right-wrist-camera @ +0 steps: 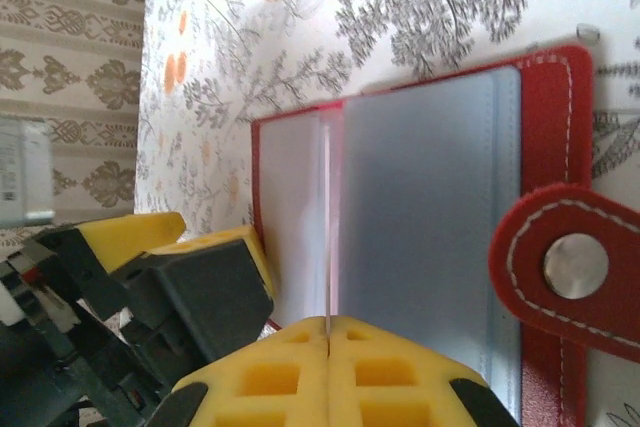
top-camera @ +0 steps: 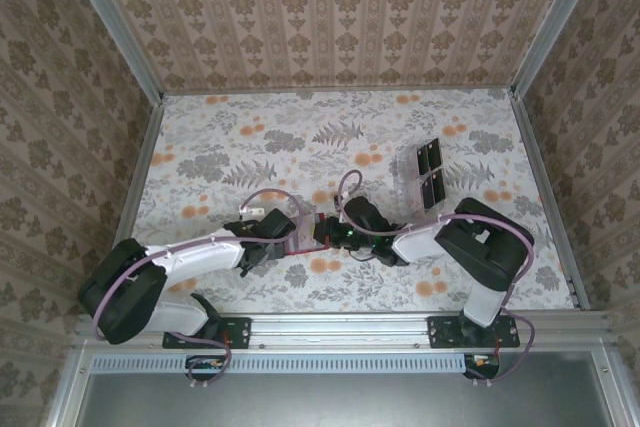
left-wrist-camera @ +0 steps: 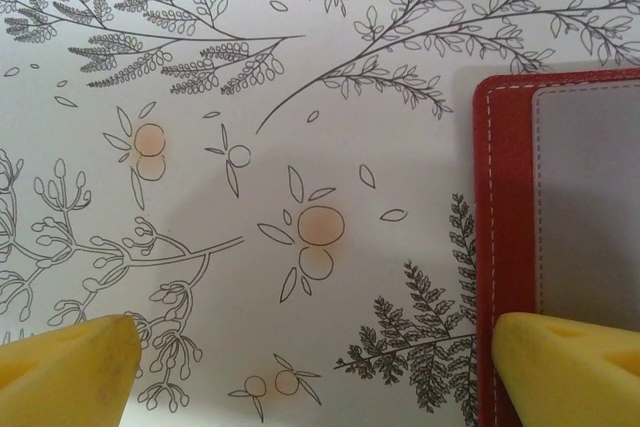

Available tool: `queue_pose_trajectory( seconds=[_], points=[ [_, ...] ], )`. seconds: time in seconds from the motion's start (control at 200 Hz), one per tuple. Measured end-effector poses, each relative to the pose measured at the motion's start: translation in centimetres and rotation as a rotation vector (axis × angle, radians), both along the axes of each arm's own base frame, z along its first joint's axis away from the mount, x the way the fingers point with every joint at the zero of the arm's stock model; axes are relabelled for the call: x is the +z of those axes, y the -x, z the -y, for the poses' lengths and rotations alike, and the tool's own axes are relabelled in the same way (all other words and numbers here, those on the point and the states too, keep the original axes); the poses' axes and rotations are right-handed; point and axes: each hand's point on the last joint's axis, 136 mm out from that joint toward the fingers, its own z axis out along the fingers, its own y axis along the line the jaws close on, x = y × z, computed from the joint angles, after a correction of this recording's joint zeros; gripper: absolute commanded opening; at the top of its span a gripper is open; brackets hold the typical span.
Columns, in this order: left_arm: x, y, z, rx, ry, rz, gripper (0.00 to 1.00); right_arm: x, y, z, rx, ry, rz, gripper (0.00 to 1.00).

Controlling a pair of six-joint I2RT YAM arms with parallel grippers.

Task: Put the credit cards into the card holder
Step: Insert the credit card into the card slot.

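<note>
Page-turning step: the right gripper pinches what looks like an edge-on plastic page of the open card holder. The released left gripper should next steady it.

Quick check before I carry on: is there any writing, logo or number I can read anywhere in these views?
Nothing readable.
card holder: plain red, white stitching, bare snap; no brand.
thin sheet pinched in the right pincer: no print seen.
grey box: marks too blurred.
clear rack: too small to tell.
</note>
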Motion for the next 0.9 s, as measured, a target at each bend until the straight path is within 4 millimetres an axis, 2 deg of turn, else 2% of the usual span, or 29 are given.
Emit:
queue_pose_trajectory(
  seconds=[0.18,0.32,0.56,0.715,0.9],
  points=[
    [0.0,0.1,0.1,0.0,-0.006,-0.012,1.0,2.0,-0.6,0.1,0.005,-0.003,0.086,0.0],
    [-0.1,0.1,0.1,0.007,-0.001,-0.013,1.0,2.5,-0.9,-0.3,0.019,-0.001,0.12,0.0],
    [-0.2,0.0,0.1,0.023,0.002,-0.015,1.0,0.3,-1.4,-0.8,0.023,0.012,0.115,0.0],
    [-0.2,0.0,0.1,0.024,0.002,-0.015,1.0,0.7,-1.6,-1.1,0.022,-0.007,0.134,0.0],
    [-0.2,0.1,0.1,0.031,0.004,-0.015,1.0,0.1,-1.7,-1.2,0.023,-0.006,0.132,0.0]
  ],
)
